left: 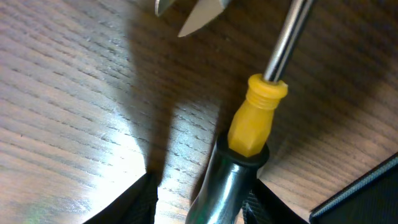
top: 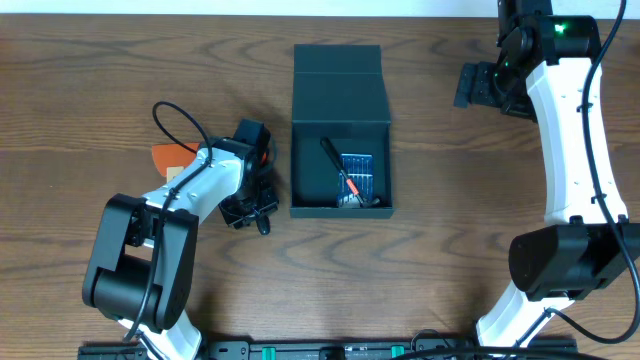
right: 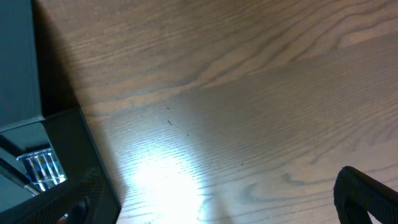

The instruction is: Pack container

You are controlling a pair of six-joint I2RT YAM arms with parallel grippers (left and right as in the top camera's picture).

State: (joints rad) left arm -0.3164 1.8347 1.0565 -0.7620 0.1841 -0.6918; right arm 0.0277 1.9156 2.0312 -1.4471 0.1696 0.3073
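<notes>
The container (top: 340, 90) is a dark teal box, its flap lid open toward the back. In it lie a small blue case of bits (top: 359, 174) and a black-handled tool (top: 338, 162). My left gripper (top: 250, 207) is low over the table just left of the box. In the left wrist view its fingers (left: 199, 202) are open on either side of a screwdriver (left: 252, 127) with a dark shiny handle and a yellow collar. A gap shows at the left finger. My right gripper (top: 478, 88) is wide open and empty at the back right, also in its wrist view (right: 217, 211).
An orange item (top: 168, 156) lies partly under the left arm. Silvery metal tips (left: 198, 15) lie beyond the screwdriver. The box wall (left: 364, 190) is close on the right of the left gripper. The box also shows at the left of the right wrist view (right: 68, 149).
</notes>
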